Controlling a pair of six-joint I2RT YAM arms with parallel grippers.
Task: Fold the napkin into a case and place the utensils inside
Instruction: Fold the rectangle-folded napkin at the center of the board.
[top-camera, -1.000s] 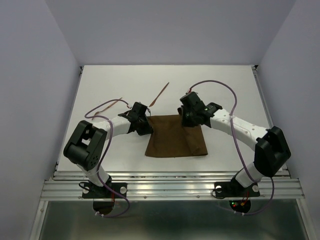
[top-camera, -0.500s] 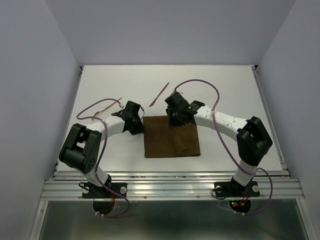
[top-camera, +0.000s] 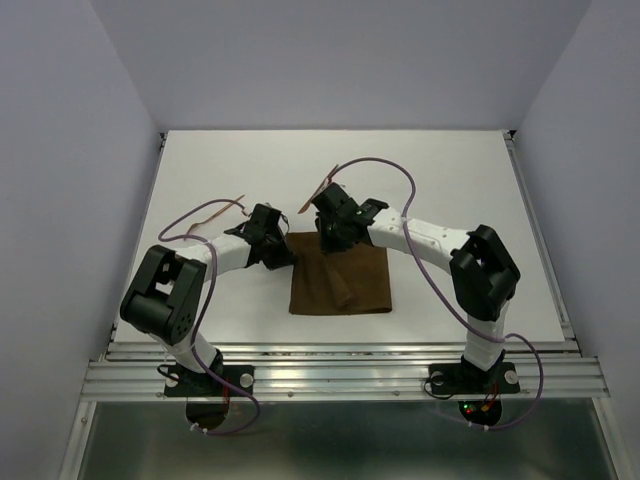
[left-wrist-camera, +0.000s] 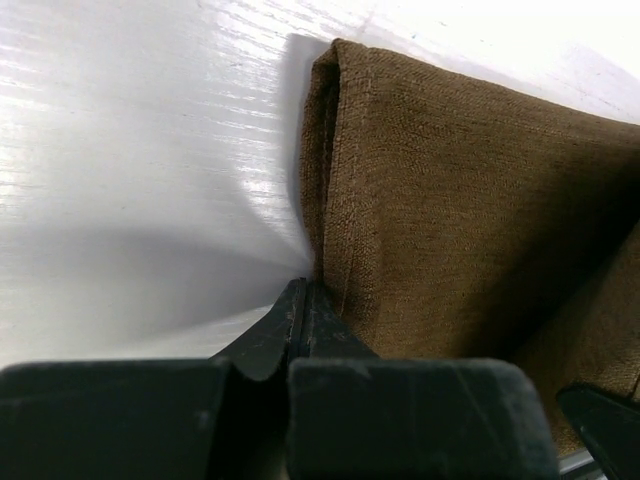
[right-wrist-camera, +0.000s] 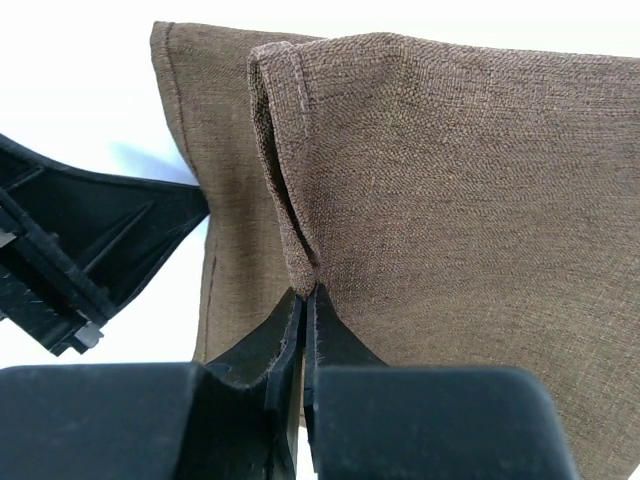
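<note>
**Both grippers pinched on the napkin's left side**

Napkin (top-camera: 340, 283) lies partly folded mid-table, nearer the near edge. Left gripper (left-wrist-camera: 303, 300) clamps its left edge. Right gripper (right-wrist-camera: 308, 295) pinches a raised fold of the top layer just beside it.

The dark brown woven cloth napkin (left-wrist-camera: 470, 190) looks coarse and matt, its weave plain to see, with a stitched hem along the edge. My left gripper (left-wrist-camera: 303, 300) and my right gripper (right-wrist-camera: 308, 300) have black plastic fingers, smooth with a dull sheen. The white table top (left-wrist-camera: 120, 150) is glossy and faintly grained like painted wood. The ribbed rail (top-camera: 340, 378) at its near edge looks like bare silver metal.
</note>
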